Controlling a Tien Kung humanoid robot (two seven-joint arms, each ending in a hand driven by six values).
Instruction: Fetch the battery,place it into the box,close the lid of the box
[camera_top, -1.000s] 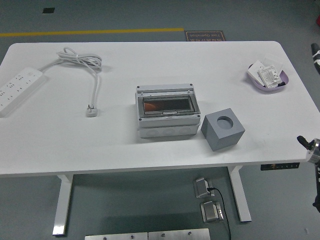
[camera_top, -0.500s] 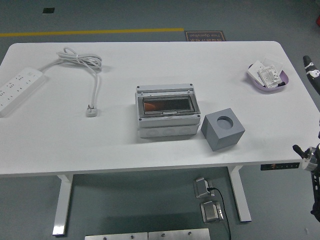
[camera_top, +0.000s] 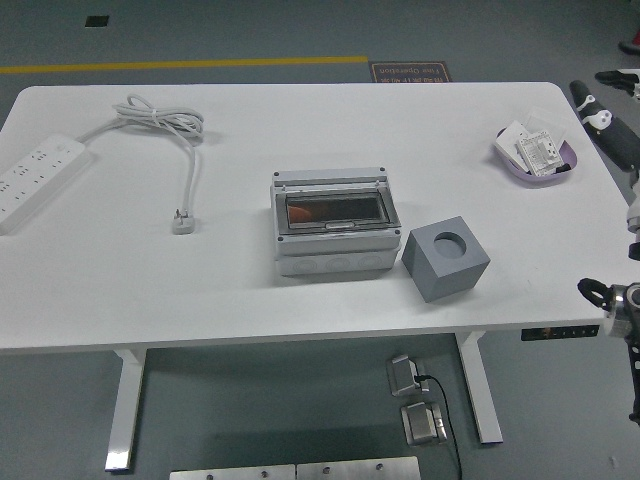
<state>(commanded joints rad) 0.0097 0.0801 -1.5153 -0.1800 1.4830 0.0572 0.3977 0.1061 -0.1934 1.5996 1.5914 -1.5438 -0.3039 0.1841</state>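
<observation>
A grey box (camera_top: 332, 228) stands at the table's middle, and its tinted clear lid (camera_top: 333, 210) lies flat on top. A grey cube (camera_top: 446, 258) with a round hole in its top sits just right of the box. At the back right, a purple dish (camera_top: 538, 154) holds white parts. I cannot make out a battery for certain. Black parts of my right arm (camera_top: 605, 125) show at the picture's right edge, beside the dish, with another joint (camera_top: 612, 297) off the table's front right corner. The hand itself is not clear.
At the far left lies a white power strip (camera_top: 32, 176). Its coiled cord (camera_top: 165, 122) ends in a plug (camera_top: 182, 222) left of the box. A control panel (camera_top: 560, 333) sits under the table's front right edge.
My right arm has moved further into view at the right edge. Its upper part now reaches up beside the purple dish. Nothing on the table has moved.
</observation>
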